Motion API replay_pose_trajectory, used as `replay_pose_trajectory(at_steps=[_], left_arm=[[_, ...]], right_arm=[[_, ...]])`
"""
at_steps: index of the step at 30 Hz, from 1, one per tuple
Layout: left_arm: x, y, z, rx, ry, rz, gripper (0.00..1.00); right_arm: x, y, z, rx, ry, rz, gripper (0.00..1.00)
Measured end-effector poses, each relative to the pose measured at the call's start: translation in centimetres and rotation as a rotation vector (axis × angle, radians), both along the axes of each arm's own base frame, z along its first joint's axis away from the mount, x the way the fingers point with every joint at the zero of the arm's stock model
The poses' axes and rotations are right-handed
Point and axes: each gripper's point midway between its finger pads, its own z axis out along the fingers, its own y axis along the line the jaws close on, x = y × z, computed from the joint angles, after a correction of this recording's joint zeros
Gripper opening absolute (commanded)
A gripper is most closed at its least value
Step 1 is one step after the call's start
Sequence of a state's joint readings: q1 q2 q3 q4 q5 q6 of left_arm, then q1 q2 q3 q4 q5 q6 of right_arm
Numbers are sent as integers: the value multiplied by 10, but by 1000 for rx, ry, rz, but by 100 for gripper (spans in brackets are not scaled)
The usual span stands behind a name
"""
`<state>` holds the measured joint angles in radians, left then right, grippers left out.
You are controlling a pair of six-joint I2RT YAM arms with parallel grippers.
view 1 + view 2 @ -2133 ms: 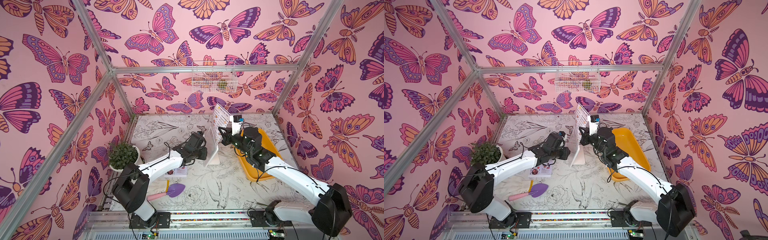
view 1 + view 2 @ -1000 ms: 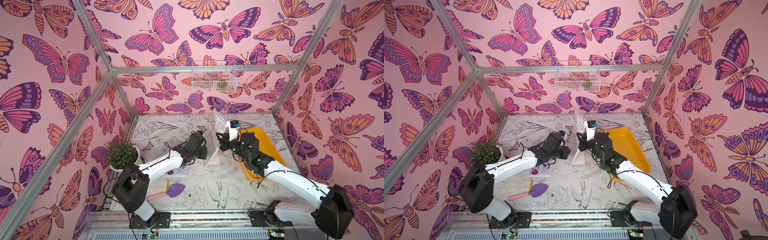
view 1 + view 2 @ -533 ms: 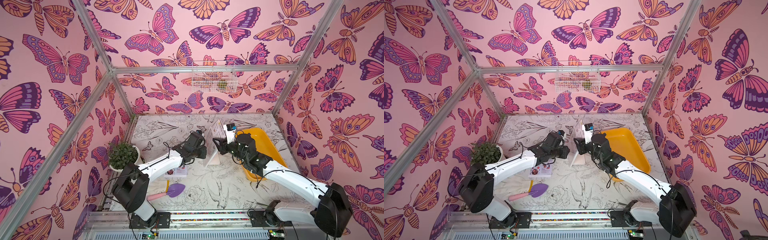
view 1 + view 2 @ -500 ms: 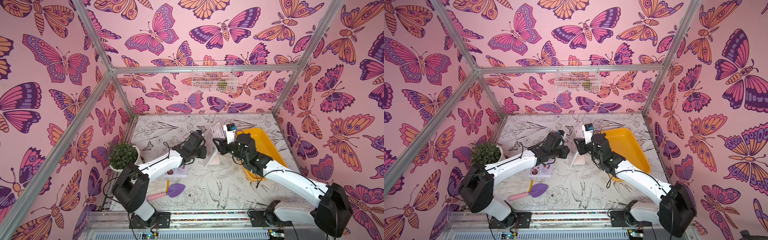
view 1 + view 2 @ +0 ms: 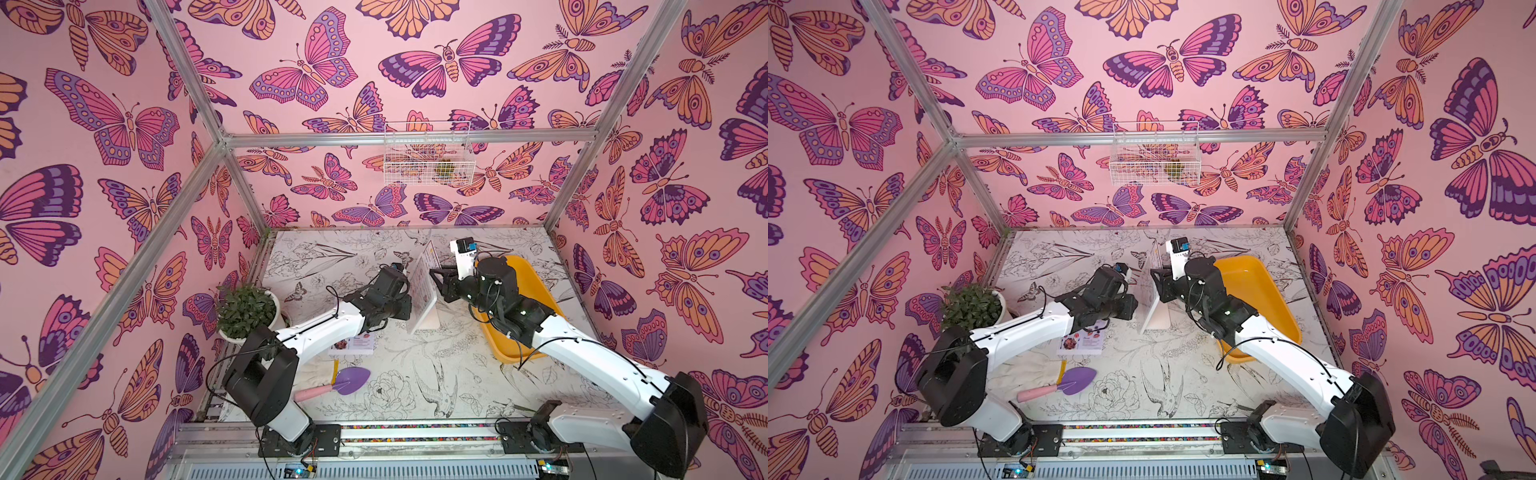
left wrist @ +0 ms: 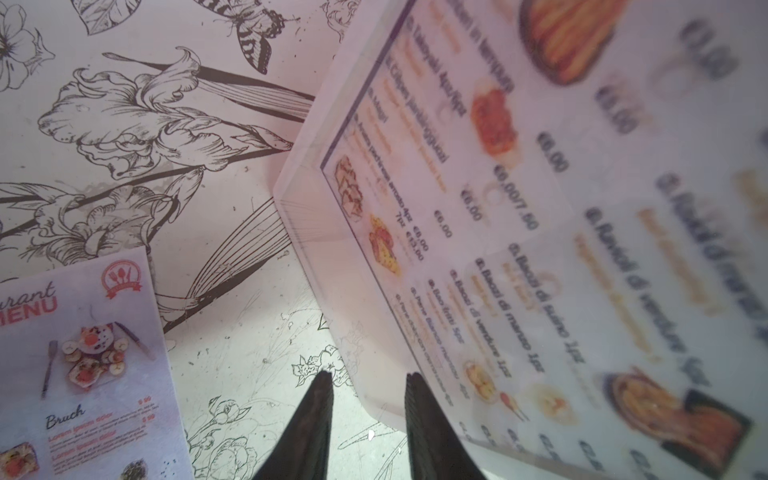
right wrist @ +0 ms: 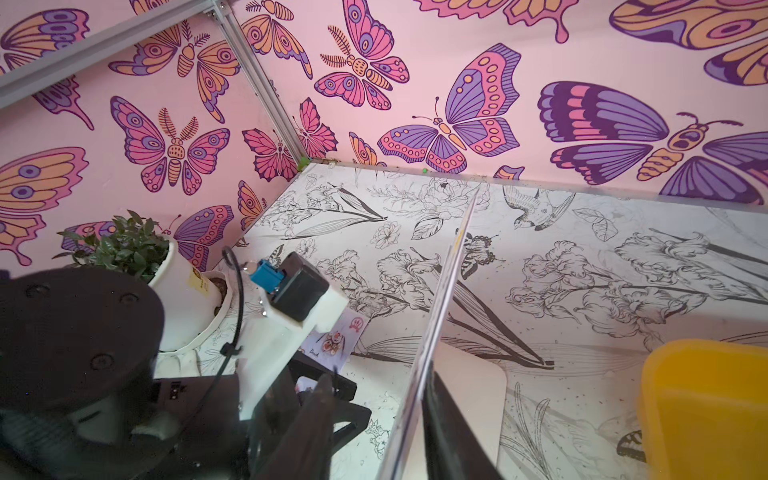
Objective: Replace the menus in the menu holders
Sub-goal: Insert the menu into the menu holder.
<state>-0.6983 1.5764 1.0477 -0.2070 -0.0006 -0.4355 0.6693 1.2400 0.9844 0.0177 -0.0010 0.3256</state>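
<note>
Yellow tray (image 5: 536,291), pink butterfly-patterned walls (image 5: 332,83)
</note>
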Motion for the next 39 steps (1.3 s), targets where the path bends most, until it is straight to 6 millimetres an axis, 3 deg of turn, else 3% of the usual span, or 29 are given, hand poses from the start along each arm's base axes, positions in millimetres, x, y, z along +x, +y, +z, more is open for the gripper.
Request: replay_pose_trajectory(at_steps=[9,11,14,16,20,26,36,39], left_arm=[[0,2,5,-3,-16,5,33],[0,3,6,-1,-20,6,33],[0,4,7,0,-23,7,33],[0,4,7,0,-25,6,33],[0,4,7,0,-27,6,33],[0,4,8,-1,-27,5,33],[1,5,8,0,-27,9,33],[2,5,8,-1,-28,8,33]], right_arm=[[7,9,-33,-32,105,6,17],[8,11,-41,-34,129,10,20],[7,12,-47,-39,151,11,32],[6,11,-47,-38,156,8,38],[5,2,-41,-38,157,-6,39],[17,-10,-19,5,139,-41,30],[18,-12,-20,48,195,-36,12],[17,-10,-19,58,207,-24,10]])
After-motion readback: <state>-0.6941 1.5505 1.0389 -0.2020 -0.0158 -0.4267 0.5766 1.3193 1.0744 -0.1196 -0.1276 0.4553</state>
